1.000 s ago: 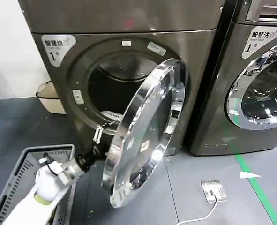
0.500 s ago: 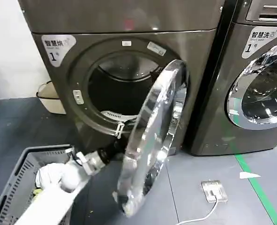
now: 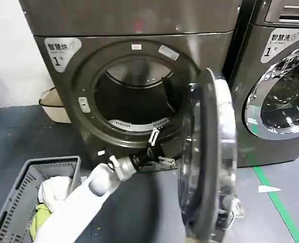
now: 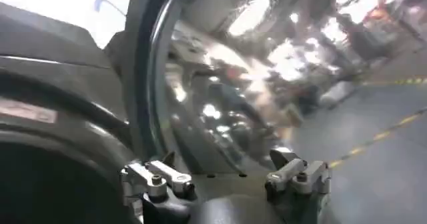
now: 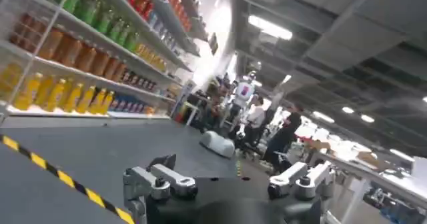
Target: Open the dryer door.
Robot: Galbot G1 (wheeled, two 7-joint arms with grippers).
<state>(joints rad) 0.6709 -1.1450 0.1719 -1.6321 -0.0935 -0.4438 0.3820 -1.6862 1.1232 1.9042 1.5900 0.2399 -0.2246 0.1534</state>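
Note:
The dryer door [image 3: 210, 152] stands swung wide to the right, nearly edge-on in the head view, with its grey inner face and clear bowl turned toward the drum opening [image 3: 134, 96]. My left gripper [image 3: 158, 148] reaches in from the lower left, just below the opening and close beside the door's inner face. It is open and grips nothing. In the left wrist view the left gripper [image 4: 227, 172] has its fingers spread, and the door's chrome rim and glass [image 4: 220, 105] lie just ahead. The right gripper [image 5: 227, 177] is open, empty and pointed at the room.
A grey laundry basket [image 3: 17, 187] holding clothes sits on the floor at the lower left. A second grey machine [image 3: 278, 96] with a shut chrome-rimmed door stands to the right. A green tape line [image 3: 276, 200] runs along the floor. A beige basin [image 3: 52, 104] sits behind on the left.
The door has swung from half open, its chrome front toward me, to wide open and nearly edge-on. My left arm moved right and up along with it.

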